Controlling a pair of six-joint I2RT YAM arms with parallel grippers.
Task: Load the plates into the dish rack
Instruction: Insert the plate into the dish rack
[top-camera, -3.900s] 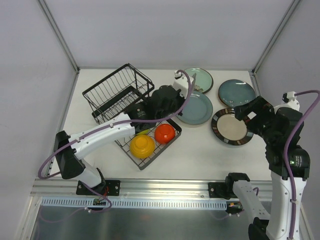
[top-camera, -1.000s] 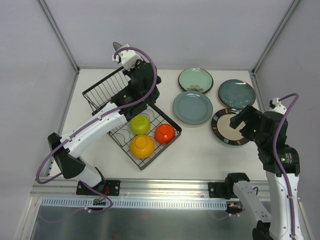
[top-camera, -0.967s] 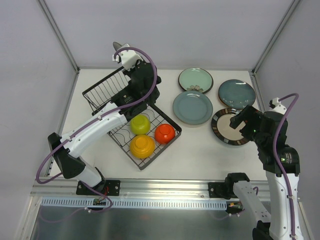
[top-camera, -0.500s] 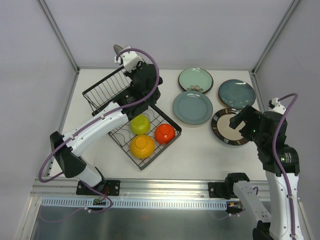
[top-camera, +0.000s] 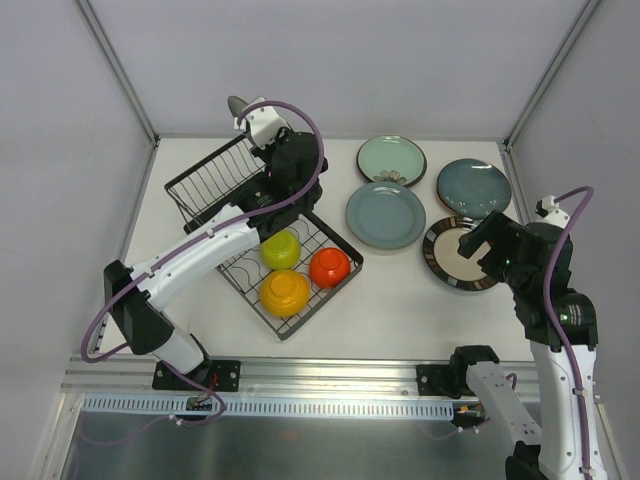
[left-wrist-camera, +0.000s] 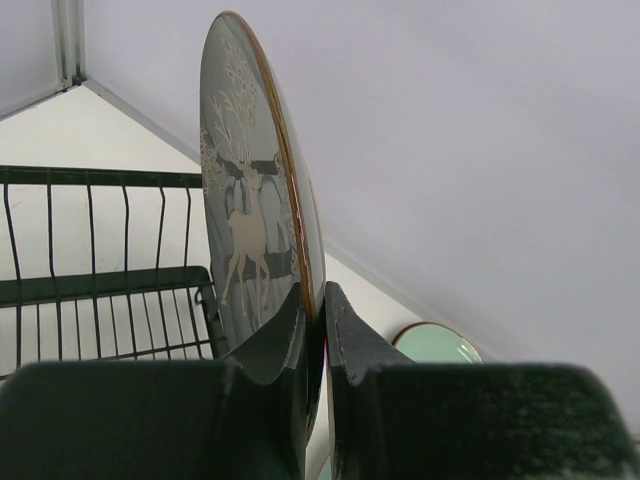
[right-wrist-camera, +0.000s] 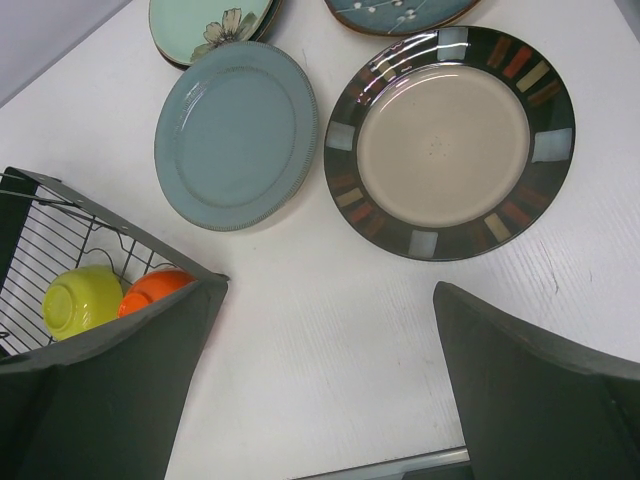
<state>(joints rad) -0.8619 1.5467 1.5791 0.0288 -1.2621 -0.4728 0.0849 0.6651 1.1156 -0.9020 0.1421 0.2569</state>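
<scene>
My left gripper (top-camera: 252, 113) is shut on the rim of a dark grey plate with a white deer pattern (left-wrist-camera: 245, 220). It holds the plate upright on edge, above the back of the black wire dish rack (top-camera: 215, 185). In the left wrist view the fingers (left-wrist-camera: 282, 330) pinch the plate's lower rim. A mint green plate (top-camera: 391, 159), a grey-blue plate (top-camera: 386, 215), a dark teal plate (top-camera: 474, 186) and a tan plate with a dark striped rim (top-camera: 463, 254) lie flat on the table. My right gripper (top-camera: 478, 240) is open and empty above the striped plate (right-wrist-camera: 448, 140).
The rack's lower basket tray (top-camera: 340, 262) holds a lime-yellow bowl (top-camera: 281, 247), a yellow bowl (top-camera: 285, 291) and an orange-red bowl (top-camera: 330, 266). White walls and frame posts stand close behind the rack. The aluminium rail runs along the near edge.
My left arm has carried the patterned plate from beside the flat plates to above the rack, then drifted slightly right in the last second. My right gripper has stayed over the striped plate.
</scene>
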